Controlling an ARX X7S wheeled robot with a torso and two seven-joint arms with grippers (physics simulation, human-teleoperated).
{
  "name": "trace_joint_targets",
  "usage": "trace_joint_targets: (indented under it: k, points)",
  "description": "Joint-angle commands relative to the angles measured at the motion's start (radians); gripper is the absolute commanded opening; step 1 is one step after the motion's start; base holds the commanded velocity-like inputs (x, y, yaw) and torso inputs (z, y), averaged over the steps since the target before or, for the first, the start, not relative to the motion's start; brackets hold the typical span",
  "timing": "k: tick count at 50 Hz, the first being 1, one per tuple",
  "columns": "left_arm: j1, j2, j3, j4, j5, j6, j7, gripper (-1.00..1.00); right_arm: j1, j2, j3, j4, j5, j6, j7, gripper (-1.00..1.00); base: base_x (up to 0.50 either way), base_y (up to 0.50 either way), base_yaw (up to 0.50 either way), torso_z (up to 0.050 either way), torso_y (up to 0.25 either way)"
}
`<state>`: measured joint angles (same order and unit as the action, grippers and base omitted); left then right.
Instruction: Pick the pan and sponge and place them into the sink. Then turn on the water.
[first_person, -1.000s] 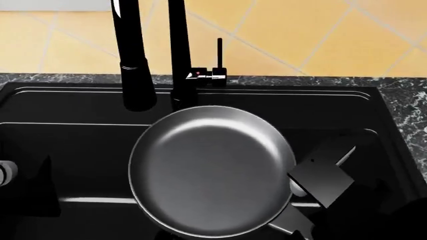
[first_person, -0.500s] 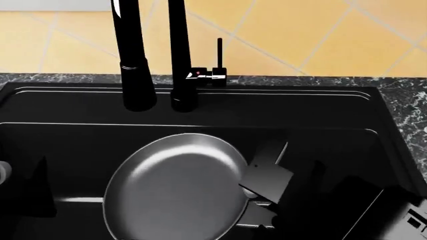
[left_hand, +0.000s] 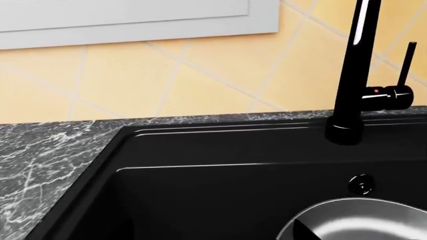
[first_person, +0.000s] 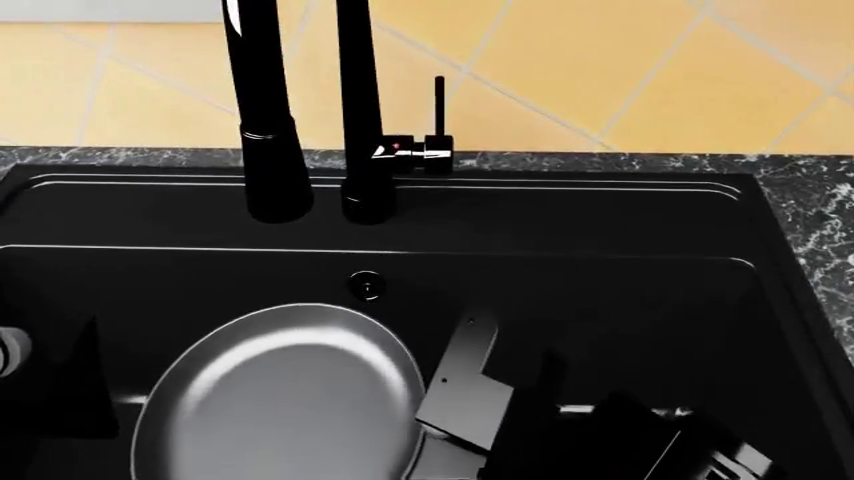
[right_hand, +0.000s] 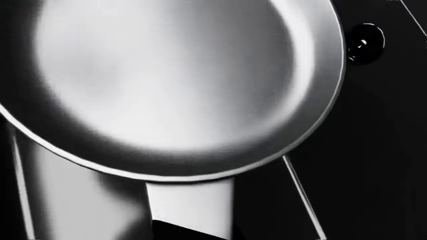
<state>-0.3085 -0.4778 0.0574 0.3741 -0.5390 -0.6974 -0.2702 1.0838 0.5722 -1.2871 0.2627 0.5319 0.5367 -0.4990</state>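
The pan (first_person: 280, 400) is a round grey frying pan, low inside the black sink (first_person: 561, 215) at its front left. My right gripper (first_person: 451, 398) is shut on the pan's flat grey handle (right_hand: 190, 200), at the pan's right. The pan fills the right wrist view (right_hand: 173, 80), and its rim shows in the left wrist view (left_hand: 373, 220). Of my left gripper, only a dark part shows at the left edge of the head view (first_person: 54, 385), and its jaws are hidden. The sponge is out of view. The black faucet (first_person: 360, 110) runs no water; its thin lever (first_person: 438, 105) stands upright.
The overflow hole (first_person: 366, 285) shows on the sink's back wall just behind the pan. The faucet spout (first_person: 274, 150) hangs over the back left of the basin. Dark marble counter (left_hand: 47, 155) surrounds the sink, with a yellow tiled wall (first_person: 601, 70) behind.
The pan and my right gripper have moved down and to the left, deeper into the sink. The overflow hole has come into view behind the pan.
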Motion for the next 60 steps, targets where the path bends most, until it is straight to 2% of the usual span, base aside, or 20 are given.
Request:
trace_joint_targets:
  k: [1,21,29,53,54,60]
  points:
    - [0.027,-0.021,-0.022,0.005,-0.013,0.014,0.016,1.00,-0.046,-0.092,0.031,0.146,-0.033,-0.126,0.019,-1.00,0.00,0.00,0.00,0.000,0.000]
    - [0.013,-0.015,-0.010,0.002,-0.011,0.004,0.001,1.00,-0.083,-0.342,0.002,0.663,-0.106,-0.386,-0.106,-1.00,0.00,0.00,0.00,0.001,0.002]
    - [0.006,-0.002,0.003,-0.002,-0.003,0.002,-0.014,1.00,-0.075,-0.504,0.007,1.034,-0.130,-0.564,-0.195,-1.00,0.00,0.00,0.00,0.000,0.001]
    - [0.010,-0.006,0.007,-0.022,-0.002,0.015,-0.008,1.00,-0.088,-0.526,0.139,1.044,-0.262,-0.500,-0.265,-1.00,0.00,0.00,0.00,0.000,0.000]
    - [0.012,-0.006,0.006,-0.023,-0.002,0.017,-0.008,1.00,-0.089,-0.526,0.142,1.044,-0.266,-0.501,-0.268,1.00,0.00,0.00,0.00,0.000,0.000]
    - [0.015,-0.009,0.004,-0.021,-0.003,0.020,-0.008,1.00,-0.090,-0.528,0.165,1.044,-0.287,-0.491,-0.267,1.00,0.00,0.00,0.00,0.000,0.002]
